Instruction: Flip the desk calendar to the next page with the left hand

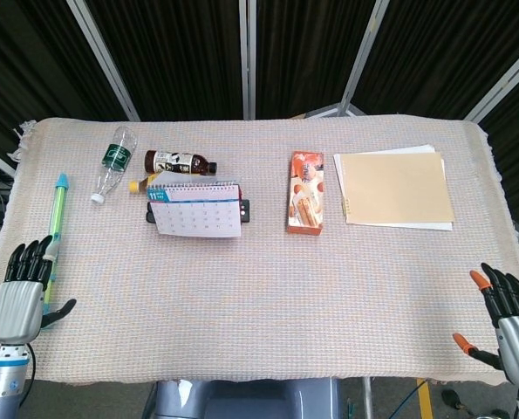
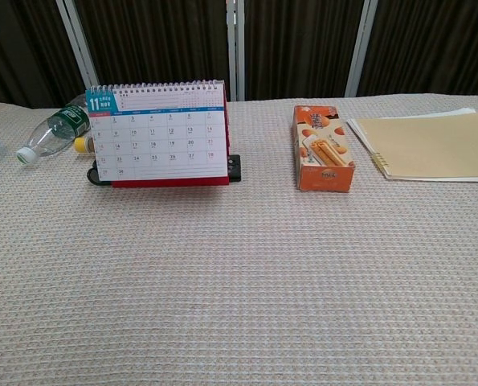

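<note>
We see the calendar standing left of the table's centre, two bottles lying just behind it. A bubble wand lies along the left edge. A box lies right of centre, a folder beside it toward the right edge.

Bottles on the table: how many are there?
2. A clear bottle lies at the far left, and a brown bottle lies just behind the desk calendar. The calendar may hide another.
</note>
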`<state>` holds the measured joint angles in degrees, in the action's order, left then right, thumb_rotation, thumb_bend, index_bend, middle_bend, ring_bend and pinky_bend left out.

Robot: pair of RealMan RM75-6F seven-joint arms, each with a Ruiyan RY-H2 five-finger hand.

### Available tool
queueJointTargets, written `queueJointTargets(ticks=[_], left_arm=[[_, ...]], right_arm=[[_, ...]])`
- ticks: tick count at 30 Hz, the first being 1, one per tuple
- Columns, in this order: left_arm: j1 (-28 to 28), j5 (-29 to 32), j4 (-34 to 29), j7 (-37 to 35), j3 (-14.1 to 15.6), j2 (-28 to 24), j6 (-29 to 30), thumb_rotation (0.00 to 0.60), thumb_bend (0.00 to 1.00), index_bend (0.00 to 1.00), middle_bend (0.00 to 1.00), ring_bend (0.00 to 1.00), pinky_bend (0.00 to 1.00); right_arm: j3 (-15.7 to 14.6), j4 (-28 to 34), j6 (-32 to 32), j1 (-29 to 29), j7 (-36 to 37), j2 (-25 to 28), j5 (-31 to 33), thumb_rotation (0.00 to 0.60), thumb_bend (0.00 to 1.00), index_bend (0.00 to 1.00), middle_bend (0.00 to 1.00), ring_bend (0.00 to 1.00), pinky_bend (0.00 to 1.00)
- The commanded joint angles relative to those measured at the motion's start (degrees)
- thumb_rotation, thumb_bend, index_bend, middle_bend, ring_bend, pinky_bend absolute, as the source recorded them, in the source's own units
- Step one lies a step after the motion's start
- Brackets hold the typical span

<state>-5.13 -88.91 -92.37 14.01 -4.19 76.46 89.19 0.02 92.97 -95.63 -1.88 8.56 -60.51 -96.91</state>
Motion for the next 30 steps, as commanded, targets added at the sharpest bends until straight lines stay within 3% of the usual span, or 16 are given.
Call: queueJointTargets(ticks=[1, 3, 5, 8, 17, 23, 30], left_arm=[[-1.48, 1.54, -0.83, 1.25, -1.42, 1.08, -1.73, 0.600, 0.16, 0.00, 0.01, 0.02, 0.02], [-2.61, 2.69, -1.07, 3.09, -2.64, 2.44, -2.66, 0.600, 0.23, 0.00, 0.16, 0.18, 0.16], [-4.02, 3.61, -0.67, 5.62, -4.41, 4.75, -2.84, 0.600, 0.32, 0.00, 0.45, 0.46, 0.39], [-5.63, 5.32, -1.03, 7.15, -5.44, 6.38, -4.91, 0.600, 0.43, 0.00, 0.61, 0.59, 0.50], [-12.83, 18.03, -5.76, 11.78, -8.37, 8.25, -19.77, 0.600, 0.71, 0.00, 0.70, 0.67, 0.53], [-17.37, 29.13, -7.10, 14.70, -10.29, 9.43, -27.35, 0.600, 0.76, 0.00, 0.70, 0.67, 0.53], [-21.81, 37.31, -5.04, 18.00, -11.43, 12.00, -29.91, 0.600, 0.77, 0.00, 0.70, 0.67, 0.53]], right_arm=[[0.09, 0.00, 0.06, 0.07, 0.53, 0.19, 0.18, 0.600, 0.07, 0.00, 0.00, 0.00, 0.00], [0.18, -0.03, 0.25, 0.20, 1.02, 0.33, 0.40, 0.600, 0.07, 0.00, 0.00, 0.00, 0.00], [0.34, -0.11, 0.41, 0.33, 1.54, 0.45, 0.71, 0.600, 0.07, 0.00, 0.00, 0.00, 0.00], [0.45, -0.20, 0.65, 0.42, 2.07, 0.61, 1.09, 0.600, 0.07, 0.00, 0.00, 0.00, 0.00], [0.93, -0.65, 1.37, 0.69, 3.89, 1.04, 2.55, 0.600, 0.07, 0.00, 0.00, 0.00, 0.00], [1.09, -0.83, 1.66, 0.79, 4.76, 1.21, 3.04, 0.600, 0.07, 0.00, 0.00, 0.00, 0.00], [1.43, -1.04, 1.88, 0.86, 5.70, 1.38, 3.85, 0.600, 0.07, 0.00, 0.00, 0.00, 0.00]])
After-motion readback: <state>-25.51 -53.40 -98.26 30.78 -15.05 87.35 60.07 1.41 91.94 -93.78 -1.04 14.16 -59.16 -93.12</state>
